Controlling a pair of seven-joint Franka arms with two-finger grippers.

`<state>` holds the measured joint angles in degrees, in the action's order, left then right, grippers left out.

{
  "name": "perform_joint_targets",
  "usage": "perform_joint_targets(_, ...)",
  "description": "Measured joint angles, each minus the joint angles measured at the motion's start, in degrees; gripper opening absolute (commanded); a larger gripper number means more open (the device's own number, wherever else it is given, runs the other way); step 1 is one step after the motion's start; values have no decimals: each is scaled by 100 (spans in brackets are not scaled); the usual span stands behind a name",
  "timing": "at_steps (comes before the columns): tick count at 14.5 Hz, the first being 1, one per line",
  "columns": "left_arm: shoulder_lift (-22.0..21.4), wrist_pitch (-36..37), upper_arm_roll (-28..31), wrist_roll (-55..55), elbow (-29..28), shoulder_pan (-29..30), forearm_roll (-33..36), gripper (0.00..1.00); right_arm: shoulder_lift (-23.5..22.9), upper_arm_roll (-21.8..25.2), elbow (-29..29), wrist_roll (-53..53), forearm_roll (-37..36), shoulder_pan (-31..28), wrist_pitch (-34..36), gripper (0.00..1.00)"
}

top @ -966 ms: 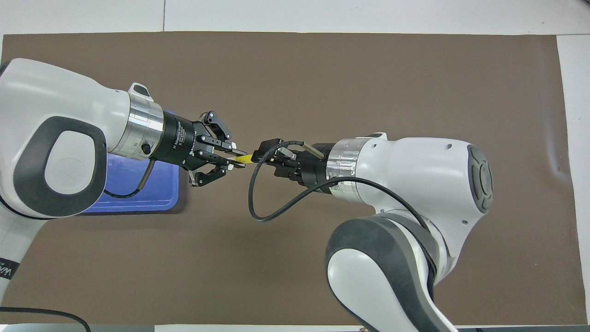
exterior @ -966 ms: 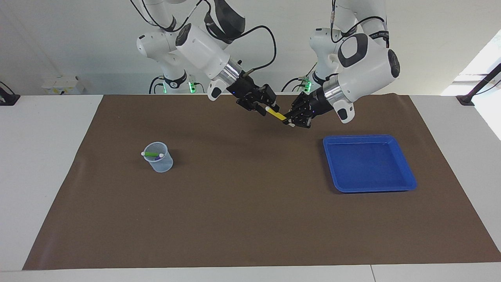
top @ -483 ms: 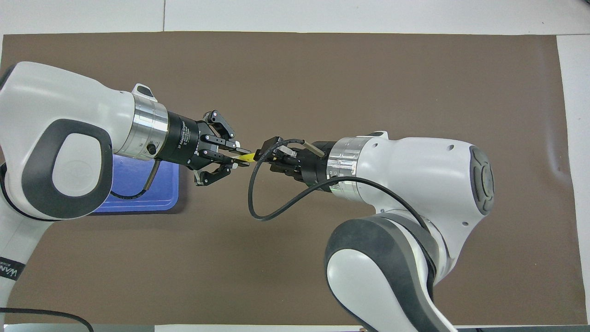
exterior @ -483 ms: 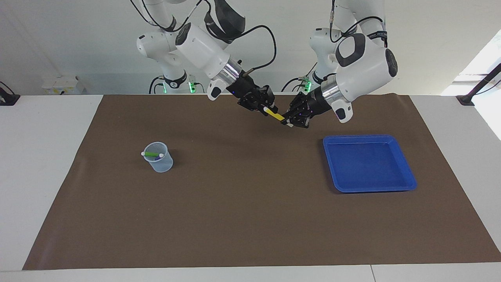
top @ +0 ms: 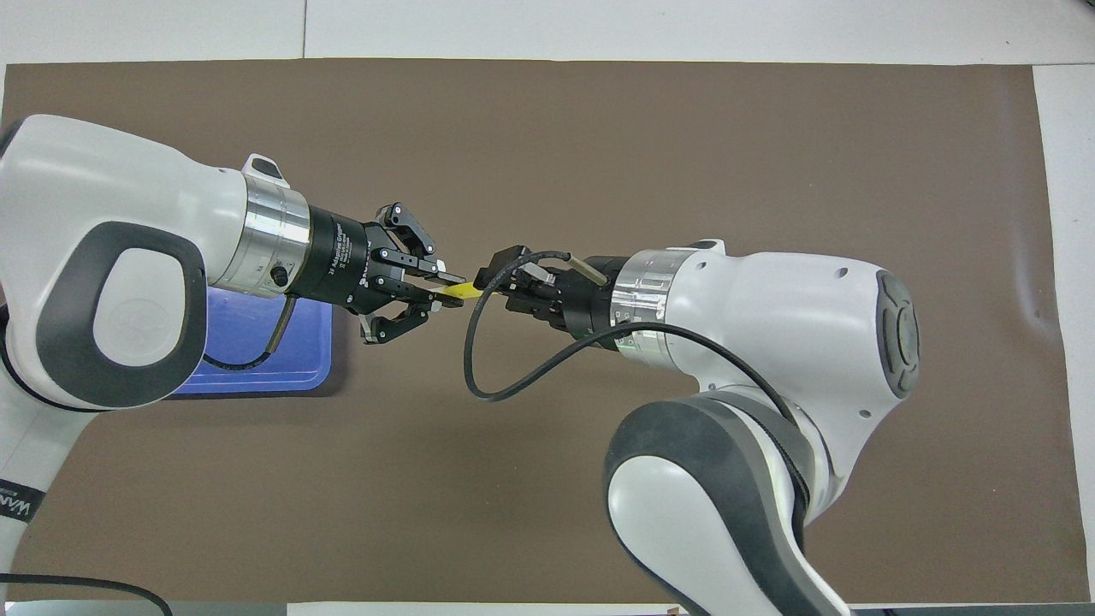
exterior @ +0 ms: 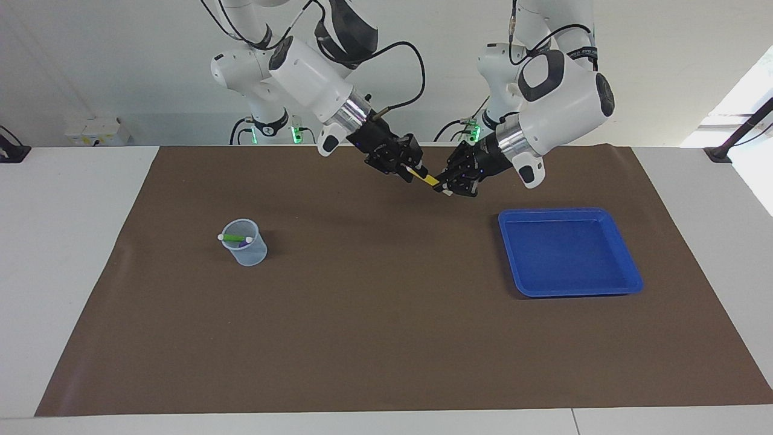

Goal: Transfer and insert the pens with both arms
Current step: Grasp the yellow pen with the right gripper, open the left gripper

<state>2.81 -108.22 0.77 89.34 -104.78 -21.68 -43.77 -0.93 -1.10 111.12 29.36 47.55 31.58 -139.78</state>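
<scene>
A yellow pen hangs tilted in the air over the mat's middle, close to the robots. My left gripper is shut on its lower end. My right gripper is closing on its upper, capped end, which its fingers hide. A green pen lies across the mouth of a clear cup toward the right arm's end of the table, with a purple pen showing faintly under it. In the overhead view the right arm hides the cup.
A blue tray with nothing in it lies on the brown mat toward the left arm's end of the table. White table surface borders the mat on all sides.
My right gripper is closing on the yellow pen's capped end, which showed white before. Both grippers have drifted a little with the pen between them.
</scene>
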Motion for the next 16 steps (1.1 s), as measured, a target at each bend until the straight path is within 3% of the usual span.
perform_joint_targets(1,1,-3,-2,13,-13,-8,0,0,1,-1,-12,0,0,0,-11,7)
perform_joint_targets(2,1,-21,-2,24,-37,-31,0,0,1,-6,-33,0,0,1,-13,0)
perform_joint_targets(15,-1,-224,-5,121,-78,-128,0,0,-2,4,-41,-10,-1,-66,57,0)
perform_joint_targets(16,-1,-229,-5,123,-80,-131,0,99,-2,4,-41,-15,-1,-69,65,0)
